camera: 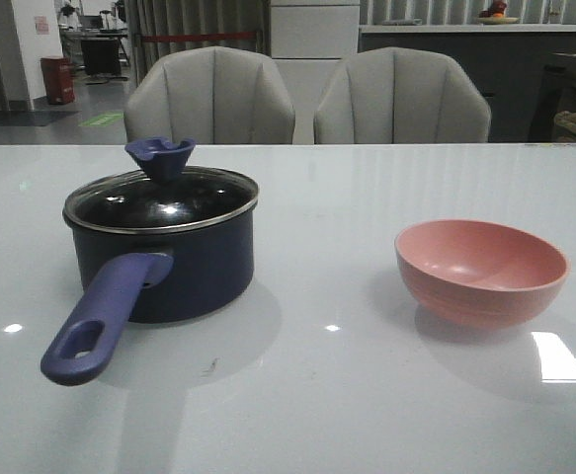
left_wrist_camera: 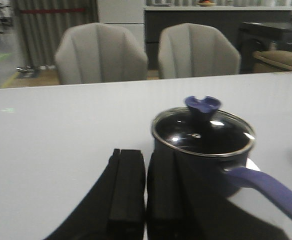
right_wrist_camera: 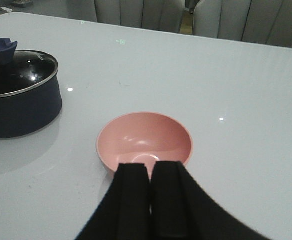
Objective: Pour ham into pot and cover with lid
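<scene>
The dark navy pot (camera: 184,267) stands on the left of the table, its purple-blue handle (camera: 100,316) pointing toward me. The glass lid (camera: 161,200) with its blue knob (camera: 160,158) sits on the pot. The pink bowl (camera: 481,269) stands on the right and looks empty. No ham shows in any view. My left gripper (left_wrist_camera: 146,157) is shut and empty, close beside the pot (left_wrist_camera: 201,155), which also shows in the right wrist view (right_wrist_camera: 20,107). My right gripper (right_wrist_camera: 151,170) is shut and empty at the near rim of the bowl (right_wrist_camera: 143,140). Neither arm shows in the front view.
The white glossy table (camera: 317,395) runs to a far edge with two grey chairs (camera: 208,97) behind it.
</scene>
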`<action>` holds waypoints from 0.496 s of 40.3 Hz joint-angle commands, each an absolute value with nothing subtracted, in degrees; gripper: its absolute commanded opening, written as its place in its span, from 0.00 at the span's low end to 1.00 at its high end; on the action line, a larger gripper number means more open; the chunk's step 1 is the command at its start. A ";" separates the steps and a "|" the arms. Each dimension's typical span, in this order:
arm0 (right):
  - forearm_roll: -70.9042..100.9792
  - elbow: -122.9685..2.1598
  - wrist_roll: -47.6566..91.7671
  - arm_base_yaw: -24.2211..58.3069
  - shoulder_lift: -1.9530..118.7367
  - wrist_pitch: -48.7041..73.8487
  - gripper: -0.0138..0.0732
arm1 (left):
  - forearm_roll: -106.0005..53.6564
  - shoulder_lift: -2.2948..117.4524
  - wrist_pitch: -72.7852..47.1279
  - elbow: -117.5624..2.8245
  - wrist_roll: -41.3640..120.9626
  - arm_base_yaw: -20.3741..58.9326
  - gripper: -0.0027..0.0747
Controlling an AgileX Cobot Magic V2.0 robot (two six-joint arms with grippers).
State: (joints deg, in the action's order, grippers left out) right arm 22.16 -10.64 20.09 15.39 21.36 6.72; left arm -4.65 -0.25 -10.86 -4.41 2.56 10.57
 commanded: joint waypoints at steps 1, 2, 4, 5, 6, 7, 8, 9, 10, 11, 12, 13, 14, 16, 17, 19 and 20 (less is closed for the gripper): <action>22.43 -12.27 20.21 15.49 21.54 2.56 0.33 | -4.68 -1.43 1.70 -1.79 2.30 6.73 0.19; 22.43 -12.27 20.21 15.49 21.54 2.56 0.33 | -4.68 -1.34 3.79 -0.46 2.30 5.89 0.19; 22.43 -12.27 20.21 15.49 21.54 2.56 0.33 | -4.68 -1.34 6.58 1.54 2.21 4.79 0.19; 22.43 -12.27 20.21 15.49 21.54 2.62 0.33 | -4.68 -1.34 5.92 1.67 2.21 4.43 0.19; 22.43 -12.27 20.21 15.49 21.54 2.62 0.33 | -4.68 -1.34 4.14 1.37 2.21 4.19 0.19; 22.43 -12.27 20.21 15.49 21.54 2.62 0.33 | -4.68 -1.34 3.62 1.35 2.21 4.03 0.19; 22.43 -12.27 20.21 15.49 21.54 2.62 0.33 | -4.68 -1.34 3.73 1.47 2.21 4.06 0.19; 22.43 -12.27 20.21 15.49 21.54 2.62 0.33 | -4.68 -1.34 3.53 1.47 2.21 4.06 0.19; 22.43 -12.27 20.21 15.49 21.54 2.56 0.33 | -4.68 -1.34 3.48 1.47 2.21 4.06 0.19; 22.43 -12.27 20.21 15.49 21.54 2.55 0.33 | -4.68 -1.34 3.48 1.47 2.21 4.06 0.19; 22.43 -12.27 20.21 15.49 21.54 2.55 0.33 | -4.68 -1.34 3.48 1.47 2.21 4.06 0.19; 22.43 -12.27 20.21 15.49 21.54 2.55 0.33 | -4.68 -1.34 3.48 1.47 2.21 4.06 0.19; 22.43 -12.27 20.21 15.49 21.54 2.55 0.33 | -4.68 -1.34 3.48 1.47 2.21 4.06 0.19; 22.43 -12.27 20.21 15.49 21.54 2.55 0.33 | -4.68 -1.34 3.48 1.47 2.21 4.06 0.19; 22.43 -12.27 20.21 15.49 21.54 2.55 0.33 | -4.68 -1.34 3.48 1.47 2.21 4.06 0.19; 22.43 -12.27 20.21 15.49 21.54 2.55 0.33 | -4.68 -1.34 3.48 1.47 2.21 4.06 0.19; 22.43 -12.27 20.21 15.49 21.54 2.55 0.33 | -4.68 -1.34 3.48 1.47 2.21 4.06 0.19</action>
State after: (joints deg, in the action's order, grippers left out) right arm 22.16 -10.64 20.09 15.39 21.36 6.72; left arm -4.57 -0.25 -1.29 0.28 2.56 4.19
